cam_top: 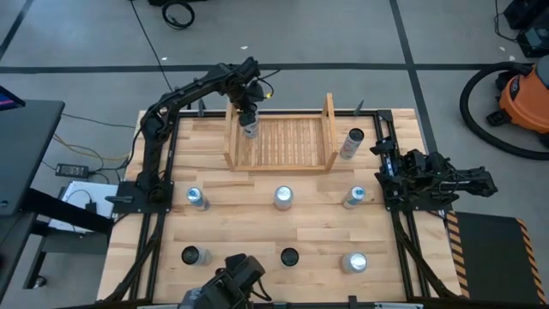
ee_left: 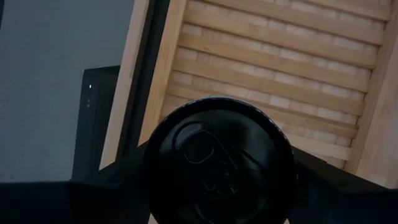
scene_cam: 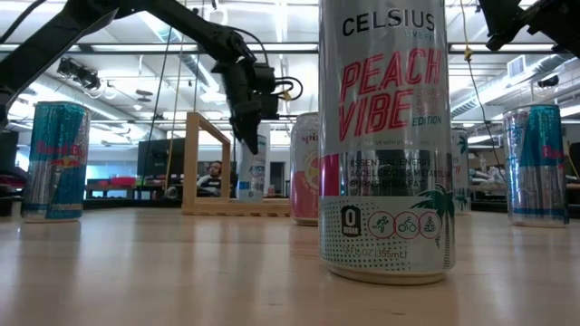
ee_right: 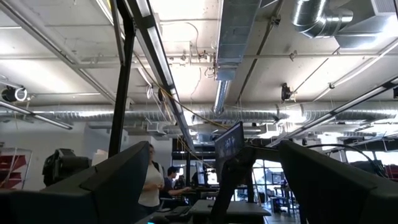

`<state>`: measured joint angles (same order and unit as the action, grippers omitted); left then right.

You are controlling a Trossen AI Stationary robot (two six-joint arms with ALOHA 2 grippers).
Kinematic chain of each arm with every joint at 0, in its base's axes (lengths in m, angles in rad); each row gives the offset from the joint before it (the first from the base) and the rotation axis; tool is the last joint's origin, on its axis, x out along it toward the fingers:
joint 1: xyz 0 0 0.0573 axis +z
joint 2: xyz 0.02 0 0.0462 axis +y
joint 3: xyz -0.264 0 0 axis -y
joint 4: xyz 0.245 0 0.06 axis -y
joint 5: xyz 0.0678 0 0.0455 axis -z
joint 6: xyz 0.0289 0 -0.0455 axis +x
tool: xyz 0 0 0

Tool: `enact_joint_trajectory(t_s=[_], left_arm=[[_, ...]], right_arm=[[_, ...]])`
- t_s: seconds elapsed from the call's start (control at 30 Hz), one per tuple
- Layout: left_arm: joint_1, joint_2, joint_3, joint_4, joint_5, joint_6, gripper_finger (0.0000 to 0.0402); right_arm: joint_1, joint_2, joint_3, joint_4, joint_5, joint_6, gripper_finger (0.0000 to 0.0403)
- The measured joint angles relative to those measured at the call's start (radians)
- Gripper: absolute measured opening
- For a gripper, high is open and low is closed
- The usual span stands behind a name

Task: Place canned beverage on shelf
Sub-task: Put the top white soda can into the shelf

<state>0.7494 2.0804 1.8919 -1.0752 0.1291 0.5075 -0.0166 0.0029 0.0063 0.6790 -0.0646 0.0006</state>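
Canned beverage (cam_top: 249, 129) in the high view sits inside the shelf (cam_top: 287, 163) at its far left corner, just beside the left side board, with the left gripper (cam_top: 248, 118) clamped on it from above. The right gripper (cam_top: 482, 183) rests well off to the right edge of the table (cam_top: 232, 232), its jaws apart and holding nothing. Seven other cans stand on the table: one (cam_top: 351, 143) just outside the shelf's right board, three in a middle row, and three in the near row. In the low view, the left gripper (scene_cam: 249, 127) reaches down over the held can (scene_cam: 253, 167), which stands upright within the wooden shelf (scene_cam: 207, 163); whether its base touches the slats cannot be told. A tall Celsius can (scene_cam: 386, 136) fills the foreground, with a blue can (scene_cam: 56, 161) at the left and another blue can (scene_cam: 537, 163) at the right. In the left wrist view, the dark top of the can (ee_left: 217, 162) shows between the fingers (ee_left: 106, 193), above the slatted base (ee_left: 267, 74) of the shelf. In the right wrist view, the right arm's fingers (ee_right: 118, 180) stand wide apart against the room's ceiling (ee_right: 205, 56), with people (ee_right: 151, 180) visible far behind.
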Motion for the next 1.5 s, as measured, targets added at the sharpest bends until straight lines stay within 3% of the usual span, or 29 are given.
enact_joint_trajectory(t_s=[0.37,0.7,1.5], left_arm=[[0.013,0.0,0.0,-0.026,0.002,-0.055,0.0273],[0.011,0.003,-0.002,-0.049,-0.003,-0.042,0.0313],[-0.011,0.003,0.084,-0.135,-0.004,-0.071,0.0316]], right_arm=[[0.0,0.0,0.0,0.0,0.0,0.0,0.0367],[0.0,0.0,0.0,0.0,0.0,0.0,0.0367],[0.0,0.0,0.0,0.0,0.0,0.0,0.0367]])
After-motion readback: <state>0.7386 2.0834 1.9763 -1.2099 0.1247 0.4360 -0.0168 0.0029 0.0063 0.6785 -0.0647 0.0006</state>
